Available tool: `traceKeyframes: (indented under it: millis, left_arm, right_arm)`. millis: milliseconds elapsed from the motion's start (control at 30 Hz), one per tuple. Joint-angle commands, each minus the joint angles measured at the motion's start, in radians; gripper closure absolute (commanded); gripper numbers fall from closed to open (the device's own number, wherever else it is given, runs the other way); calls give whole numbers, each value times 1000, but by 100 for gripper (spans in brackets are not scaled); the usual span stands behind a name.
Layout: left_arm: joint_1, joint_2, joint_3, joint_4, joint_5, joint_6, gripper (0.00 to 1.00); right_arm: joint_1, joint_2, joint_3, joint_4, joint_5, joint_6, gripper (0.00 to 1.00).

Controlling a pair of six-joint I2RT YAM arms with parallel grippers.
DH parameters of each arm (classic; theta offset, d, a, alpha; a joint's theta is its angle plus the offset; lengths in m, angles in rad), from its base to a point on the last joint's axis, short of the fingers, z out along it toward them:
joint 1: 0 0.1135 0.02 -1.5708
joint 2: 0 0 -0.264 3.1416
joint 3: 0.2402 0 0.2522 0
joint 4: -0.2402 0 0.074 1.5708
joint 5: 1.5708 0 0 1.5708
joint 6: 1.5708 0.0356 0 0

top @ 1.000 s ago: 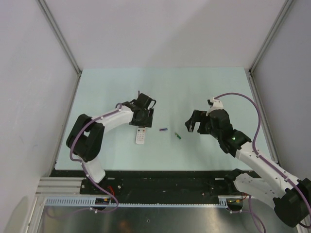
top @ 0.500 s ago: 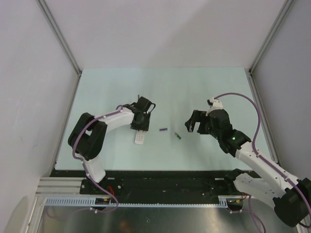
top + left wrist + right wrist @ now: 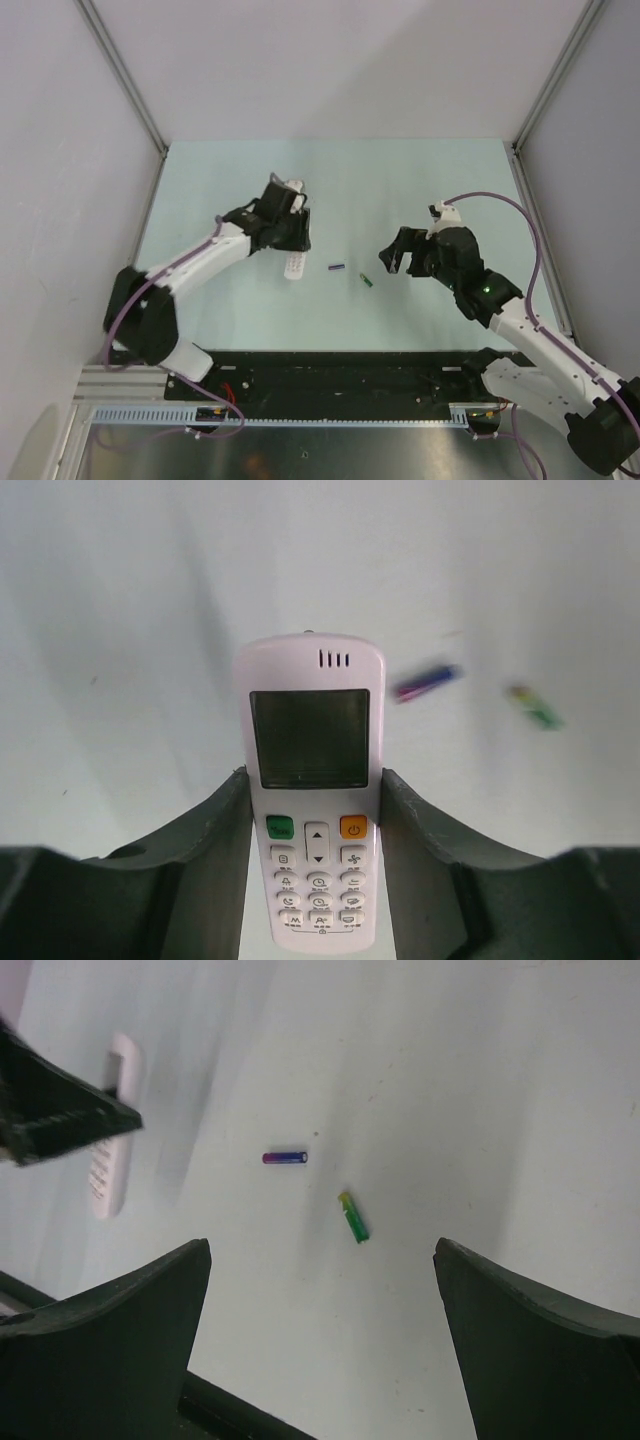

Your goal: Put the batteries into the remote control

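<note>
The white remote control (image 3: 312,740) faces the left wrist camera, display and buttons up. My left gripper (image 3: 312,776) is shut on it, both dark fingers pressed against its long sides. From above, the remote control (image 3: 297,267) hangs out from under the left gripper (image 3: 291,247). Two batteries lie on the table to its right: a purple-blue battery (image 3: 337,267) and a green battery (image 3: 367,280). My right gripper (image 3: 392,255) hovers just right of them, open wide and empty. In the right wrist view, the green battery (image 3: 354,1218) lies ahead of the right gripper (image 3: 322,1246), with the purple-blue battery (image 3: 285,1158) further left.
The pale green table (image 3: 430,190) is walled by grey panels on the left, back and right. A black rail (image 3: 330,365) runs along its near edge. In the right wrist view, the remote control (image 3: 110,1155) and a left finger (image 3: 60,1110) show at the far left.
My left gripper has closed on the remote. The left arm has lifted the remote off the table. The right arm has hardly moved.
</note>
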Motion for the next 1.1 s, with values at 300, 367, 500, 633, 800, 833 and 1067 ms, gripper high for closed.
traceKeyframes:
  millis: [300,367,500,633,800,833,1067]
  left_arm:
    - [8,-458,-152,775,700,-233,100]
    - [6,-474,-177,862,737,-319,100]
    - [2,-491,-253,1184,809,-485,100]
    - [-14,-500,-306,1438,820,-631,100]
    - [-26,-497,-287,1529,846,-720,100]
    - [-27,-504,-290,1535,840,-721,100]
    - [-46,-515,-307,1572,880,-720,100]
  right_arm:
    - [-93,-116,42,256,-564,146,0]
    - [-84,-139,31,305,-618,169,0]
    - [-74,-193,-5,461,-633,234,0]
    - [-76,-170,-59,690,-723,354,0]
    - [-64,-79,-87,895,-779,451,1]
    - [-56,-81,-88,885,-756,434,1]
    - [-25,14,-88,1086,-832,569,0]
